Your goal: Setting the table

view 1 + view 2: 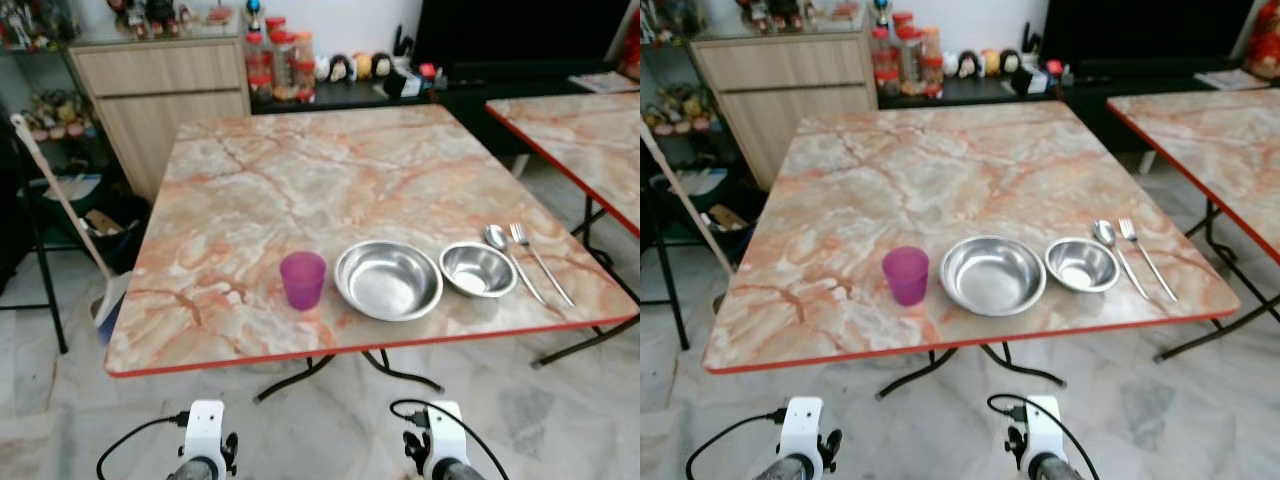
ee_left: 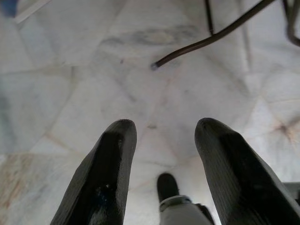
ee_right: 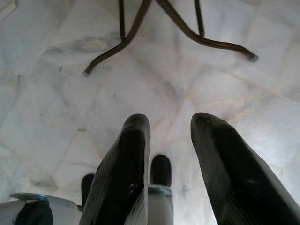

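Both arms hang low in front of the marble-patterned square table with the red rim (image 1: 250, 170). The left gripper (image 2: 161, 140) and right gripper (image 3: 168, 136) point down at the pale marble floor (image 2: 70, 70), fingers apart, holding nothing. Well above them, along the table's near edge, stand a translucent purple plastic cup (image 1: 302, 279), a large steel bowl (image 1: 388, 279), a small steel bowl (image 1: 478, 269), a steel spoon (image 1: 512, 259) and a steel fork (image 1: 541, 263), in a row from left to right.

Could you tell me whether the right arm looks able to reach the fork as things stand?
Probably not yet. The right gripper hangs low, open, pointing at the floor below the table edge. The fork lies beside the spoon at the table's near right, with nothing over it.
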You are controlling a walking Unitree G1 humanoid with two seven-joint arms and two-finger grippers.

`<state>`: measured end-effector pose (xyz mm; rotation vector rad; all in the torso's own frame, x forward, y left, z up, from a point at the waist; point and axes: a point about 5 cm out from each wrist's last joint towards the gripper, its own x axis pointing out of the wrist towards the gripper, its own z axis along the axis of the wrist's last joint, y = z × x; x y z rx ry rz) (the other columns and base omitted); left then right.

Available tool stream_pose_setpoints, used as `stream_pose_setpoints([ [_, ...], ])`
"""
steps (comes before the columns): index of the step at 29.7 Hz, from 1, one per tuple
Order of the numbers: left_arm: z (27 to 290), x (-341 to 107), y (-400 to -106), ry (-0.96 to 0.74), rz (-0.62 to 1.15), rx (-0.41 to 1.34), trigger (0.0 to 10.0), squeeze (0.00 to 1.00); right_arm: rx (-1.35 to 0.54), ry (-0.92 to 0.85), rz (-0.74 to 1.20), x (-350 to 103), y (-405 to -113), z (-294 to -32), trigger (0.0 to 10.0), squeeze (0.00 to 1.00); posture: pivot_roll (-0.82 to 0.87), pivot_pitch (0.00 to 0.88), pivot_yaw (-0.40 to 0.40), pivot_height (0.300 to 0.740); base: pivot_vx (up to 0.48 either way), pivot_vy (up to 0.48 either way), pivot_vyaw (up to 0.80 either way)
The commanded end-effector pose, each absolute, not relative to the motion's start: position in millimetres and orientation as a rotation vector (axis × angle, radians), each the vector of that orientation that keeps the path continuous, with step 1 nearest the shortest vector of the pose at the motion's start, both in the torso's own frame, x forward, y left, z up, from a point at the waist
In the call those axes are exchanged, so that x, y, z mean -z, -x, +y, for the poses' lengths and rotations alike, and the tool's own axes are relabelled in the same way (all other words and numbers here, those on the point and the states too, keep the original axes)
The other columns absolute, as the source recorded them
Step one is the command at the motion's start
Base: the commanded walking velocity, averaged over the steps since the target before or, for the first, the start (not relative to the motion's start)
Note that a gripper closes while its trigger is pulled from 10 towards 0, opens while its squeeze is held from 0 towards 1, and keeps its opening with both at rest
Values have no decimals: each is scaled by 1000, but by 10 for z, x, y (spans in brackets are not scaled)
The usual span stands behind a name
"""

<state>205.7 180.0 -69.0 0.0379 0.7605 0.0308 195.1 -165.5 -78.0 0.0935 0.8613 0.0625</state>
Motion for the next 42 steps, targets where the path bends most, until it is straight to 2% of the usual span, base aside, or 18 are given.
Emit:
stream_pose_setpoints([
  [1,1821,705,-2031,-59,778,-29,10000,0,-57,-97,835,748,-2007,-1653,10000,0,65,0,11,740,0,0,0],
  [9,1823,710,-2023,-79,782,-21,10000,0,-81,-13,826,736,-2024,-1657,10000,0,65,0,16,740,0,-292,100],
  [13,1823,710,-2023,-81,783,-19,10000,0,-70,-39,835,744,-2016,-1652,10000,0,64,0,16,740,0,-480,744],
  [26,1832,703,-2029,-79,776,-14,10000,0,-60,-61,826,745,-2006,-1661,10000,0,66,0,14,740,0,-452,0],
  [29,1845,698,-2037,-54,773,-28,10000,0,-59,-62,825,744,-2007,-1662,10000,0,66,0,14,740,0,0,0],
  [34,1947,583,-2148,-27,657,-77,10000,0,-54,-61,826,748,-1996,-1682,10000,0,70,0,7,740,0,0,0],
  [42,2120,489,-2159,11,545,-160,10000,0,-49,-57,832,754,-1984,-1700,10000,0,75,0,6,740,0,0,0],
])
